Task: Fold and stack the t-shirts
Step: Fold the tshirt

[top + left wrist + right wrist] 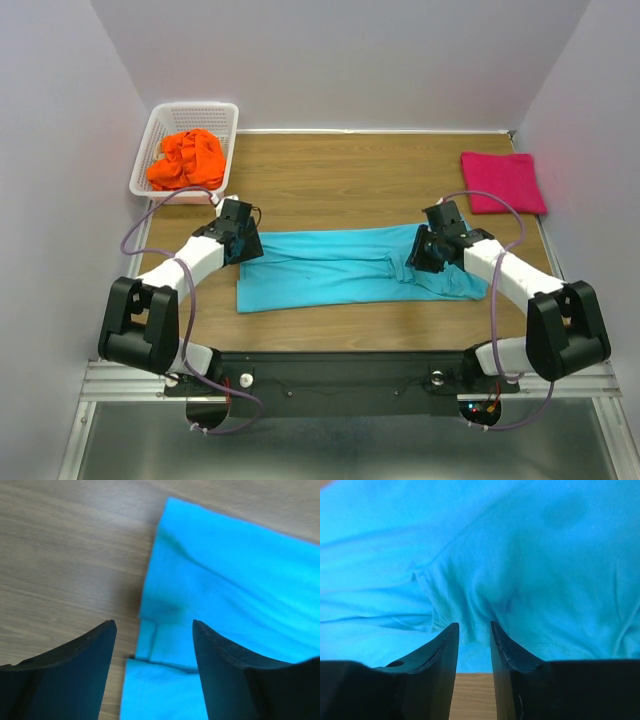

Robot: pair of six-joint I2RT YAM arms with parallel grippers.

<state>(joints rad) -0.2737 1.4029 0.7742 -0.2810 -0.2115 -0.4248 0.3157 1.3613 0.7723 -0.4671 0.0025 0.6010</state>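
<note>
The turquoise-blue t-shirt point(335, 268) lies folded into a long band across the middle of the table. My left gripper point(243, 246) hovers open over its left end; in the left wrist view its jaws point(154, 625) straddle the shirt's layered edge point(235, 580). My right gripper point(420, 256) sits on the shirt's right part, its jaws point(472, 626) slightly open over a bunched fold of the cloth point(520, 555). The magenta-pink t-shirt point(503, 182) lies folded at the far right. The orange t-shirt point(187, 158) lies crumpled in the basket.
The white lattice basket point(150, 135) stands at the far left corner of the wooden table point(340, 185). White walls close in the left, back and right sides. The arm bases sit at the near edge.
</note>
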